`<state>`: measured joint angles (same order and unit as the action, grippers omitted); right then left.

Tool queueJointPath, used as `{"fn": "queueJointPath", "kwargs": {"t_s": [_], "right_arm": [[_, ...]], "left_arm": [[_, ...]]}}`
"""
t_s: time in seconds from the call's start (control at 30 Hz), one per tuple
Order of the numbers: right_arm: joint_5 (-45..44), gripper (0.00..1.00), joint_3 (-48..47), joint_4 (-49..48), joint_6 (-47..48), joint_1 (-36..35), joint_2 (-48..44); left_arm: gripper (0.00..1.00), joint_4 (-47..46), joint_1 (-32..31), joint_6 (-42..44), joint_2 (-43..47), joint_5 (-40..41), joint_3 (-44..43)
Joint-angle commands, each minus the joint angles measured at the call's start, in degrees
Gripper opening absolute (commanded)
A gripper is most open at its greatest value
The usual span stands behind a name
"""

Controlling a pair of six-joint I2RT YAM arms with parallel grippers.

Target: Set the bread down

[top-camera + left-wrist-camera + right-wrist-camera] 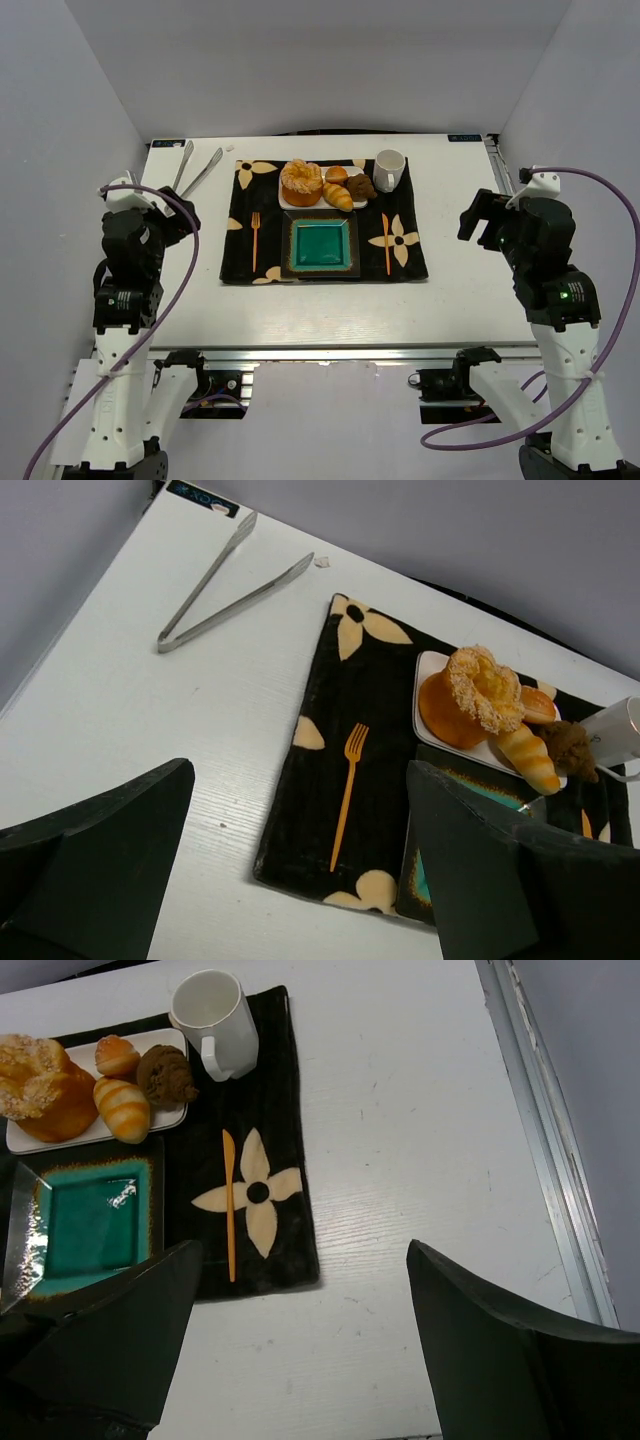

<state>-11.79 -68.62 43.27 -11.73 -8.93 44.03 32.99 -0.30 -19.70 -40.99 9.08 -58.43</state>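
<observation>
Black placemat [270, 215] with cream flowers, teal square plate [321, 245] rimmed dark, golden-orange bread [301, 181] topped pale, striped golden croissant [338, 196], dark brown muffin [361, 186], white mug [389, 169] at far right, orange fork [255, 240] left, orange knife [386, 243] right, silver tongs [195, 172], white table [470, 290].

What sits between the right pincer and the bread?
In the top view, from right pincer toward bread: bare table, black placemat, then muffin and croissant.

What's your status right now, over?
Left jaws, right jaws: open, empty. Bread on white tray beside croissant, untouched. Green plate bare, nothing blocking.
</observation>
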Motion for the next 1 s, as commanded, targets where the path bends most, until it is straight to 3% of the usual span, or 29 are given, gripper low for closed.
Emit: {"fn": "queueJointPath", "kwargs": {"t_s": [0.0, 0.1, 0.17, 0.4, 0.5, 0.57, 0.6, 0.67, 0.77, 0.97], "right_arm": [[1.07, 0.89, 0.42, -0.82, -0.49, -0.21, -0.61], [1.51, 0.89, 0.07, -0.73, -0.23, -0.21, -0.09], [1.60, 0.89, -0.29, -0.81, -0.14, -0.12, 0.18], [10.91, 0.89, -0.46, -3.97, 3.63, -0.12, -1.75], [13.61, 0.89, 0.06, -6.52, 6.43, -0.13, -2.72], [14.95, 0.89, 0.15, -8.45, 6.98, -0.21, -2.20], [15.13, 0.89, 0.33, -9.16, 6.98, -0.13, -1.93], [15.48, 0.89, 0.24, -10.39, 6.81, -0.12, -0.18], [13.63, 0.89, 2.34, -11.79, 4.00, -0.21, 1.49], [19.78, 0.89, 5.16, -16.19, 2.94, -0.12, 4.57]], "left_arm": [[0.98, 0.05, 0.03, 0.98, 1.36, 2.43, -0.18], [0.98, 3.12, 0.03, 5.71, -0.66, 0.08, -2.12], [0.98, 4.36, 0.03, 8.88, -3.55, -8.09, -2.91], [0.98, 2.70, 0.03, 6.43, -13.49, -8.99, -3.35], [0.98, 1.29, 0.03, 7.39, -18.13, -7.68, -7.47], [0.96, 0.67, 0.03, 10.99, -20.78, -5.57, -12.20], [0.88, 0.58, 0.03, 12.48, -23.67, -4.70, -13.88], [0.98, 1.02, 0.12, 15.74, -27.10, -0.59, -19.83], [0.98, 2.07, 0.12, 18.29, -34.31, 2.43, -25.92], [0.98, 8.31, 2.58, 26.20, -53.38, -3.28, -43.41]]}}
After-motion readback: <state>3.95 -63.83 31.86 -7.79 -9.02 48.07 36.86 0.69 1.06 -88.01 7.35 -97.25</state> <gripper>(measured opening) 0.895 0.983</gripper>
